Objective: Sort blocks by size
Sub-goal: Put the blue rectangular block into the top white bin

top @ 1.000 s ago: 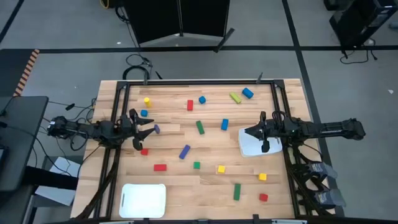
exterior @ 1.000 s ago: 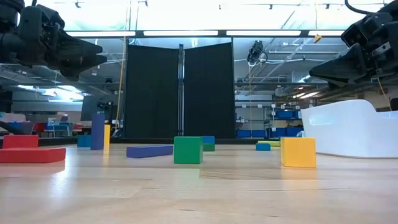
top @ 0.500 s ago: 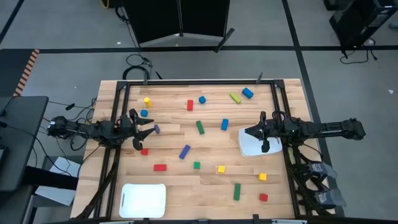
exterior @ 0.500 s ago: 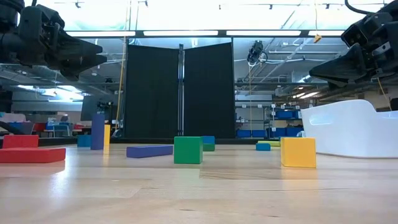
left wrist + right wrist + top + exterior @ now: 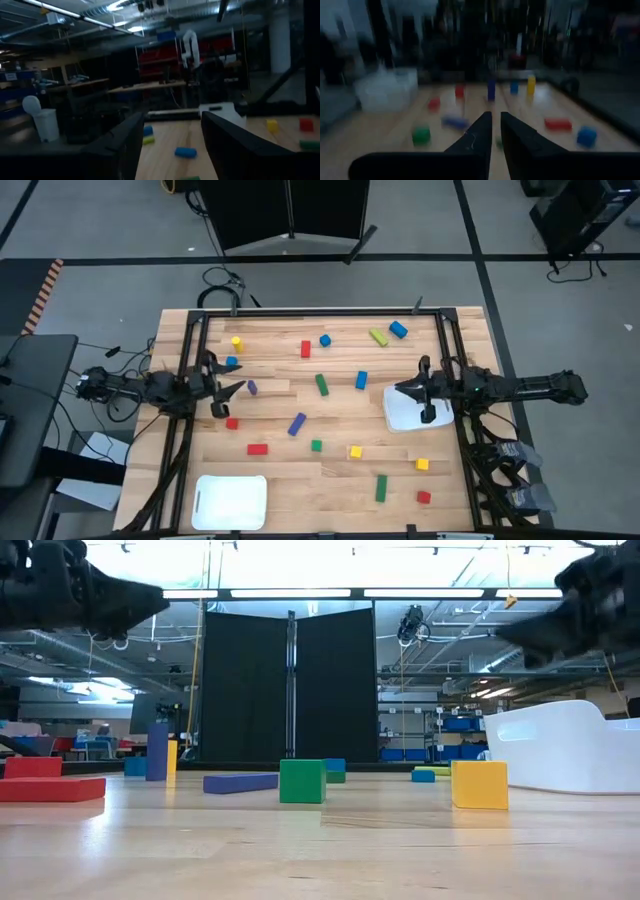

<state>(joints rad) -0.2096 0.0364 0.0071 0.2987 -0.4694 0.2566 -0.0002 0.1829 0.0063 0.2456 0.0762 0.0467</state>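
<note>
Spanning the middle of a grey floor (image 5: 100,240), the wooden surface (image 5: 300,480) sits inside a black frame, with dark folding panels (image 5: 290,210) behind it. Two white trays rest on the surface: one (image 5: 231,502) at the near left corner, one (image 5: 415,412) at the right edge. Blocks (image 5: 297,423) lie scattered across the boards between them, well apart from each other: green, red and purple bars, blue cylinders, and tiny red, yellow and green cubes. None of them lies in a tray. Each arm reaches in from its side. The left gripper (image 5: 226,388) hangs above the left edge, jaws parted and empty. The right gripper (image 5: 402,390) hovers over the right tray's inner rim, jaws nearly closed, holding nothing.
</note>
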